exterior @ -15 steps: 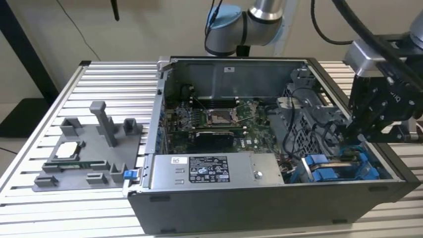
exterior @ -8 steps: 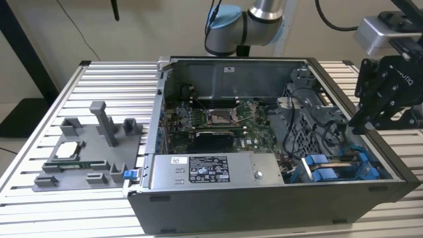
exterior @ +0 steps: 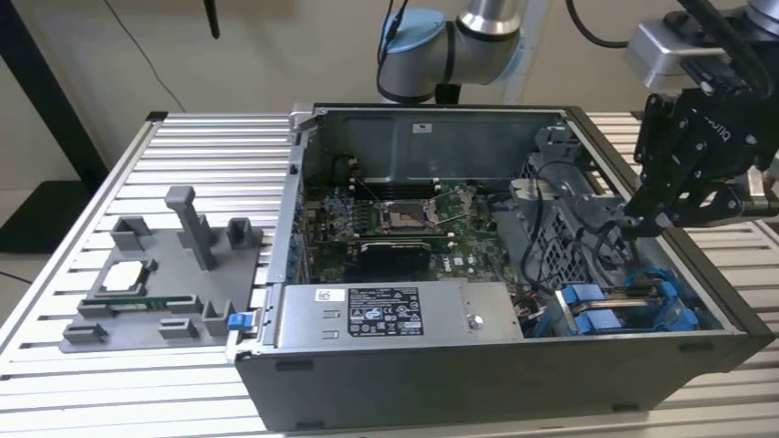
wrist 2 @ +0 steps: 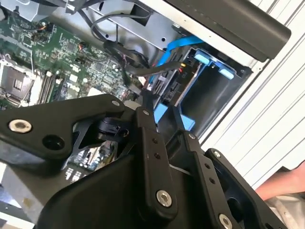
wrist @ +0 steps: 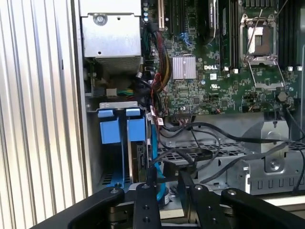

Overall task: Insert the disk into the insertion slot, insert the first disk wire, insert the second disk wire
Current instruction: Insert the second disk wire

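One case lies open: board, sticker-labelled supply box, blue-edged slot inside. Gripper poised above slot; jaws open and empty.

An open computer case is set on the desk. Inside it, the motherboard lies toward the exterior view's left, the insertion slot at its right. A parts holder is placed on the desk, left of the case. The gripper is held above the slot.
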You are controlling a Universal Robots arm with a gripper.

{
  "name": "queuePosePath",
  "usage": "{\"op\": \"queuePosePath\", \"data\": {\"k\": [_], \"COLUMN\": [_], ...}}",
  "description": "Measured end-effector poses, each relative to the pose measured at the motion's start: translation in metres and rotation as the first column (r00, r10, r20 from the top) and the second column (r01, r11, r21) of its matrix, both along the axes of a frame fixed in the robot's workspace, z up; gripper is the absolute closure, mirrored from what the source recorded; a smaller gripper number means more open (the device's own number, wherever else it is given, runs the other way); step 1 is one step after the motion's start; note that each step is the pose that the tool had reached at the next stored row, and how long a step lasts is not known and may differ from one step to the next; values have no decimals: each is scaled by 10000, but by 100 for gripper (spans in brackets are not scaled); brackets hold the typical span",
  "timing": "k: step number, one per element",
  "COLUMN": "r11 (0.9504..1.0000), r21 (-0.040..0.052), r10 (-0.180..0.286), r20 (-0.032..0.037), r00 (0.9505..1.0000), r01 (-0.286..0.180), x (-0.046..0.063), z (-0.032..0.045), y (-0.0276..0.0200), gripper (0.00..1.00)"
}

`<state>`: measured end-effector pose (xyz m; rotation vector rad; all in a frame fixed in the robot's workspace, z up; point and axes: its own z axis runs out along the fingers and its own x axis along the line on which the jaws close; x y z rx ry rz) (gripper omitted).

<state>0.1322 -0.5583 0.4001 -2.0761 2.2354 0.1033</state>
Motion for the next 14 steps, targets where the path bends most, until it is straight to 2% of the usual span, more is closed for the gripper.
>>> {"op": "queuePosePath", "data": {"k": [5,6,10,13,14], "r11": [10000,9999,9998,9998,9998], "r21": [-70,-109,-208,-210,-210], "r10": [-13,-18,-36,-38,-37], "r20": [188,213,302,409,426], "r00": [9998,9998,9995,9992,9991], "r01": [14,20,42,46,46], "x": [-25,-25,-26,-26,-25], "z": [-48,-57,-99,-119,-120], "y": [26,27,27,32,34], "gripper": [0,100,100,100,100]}}
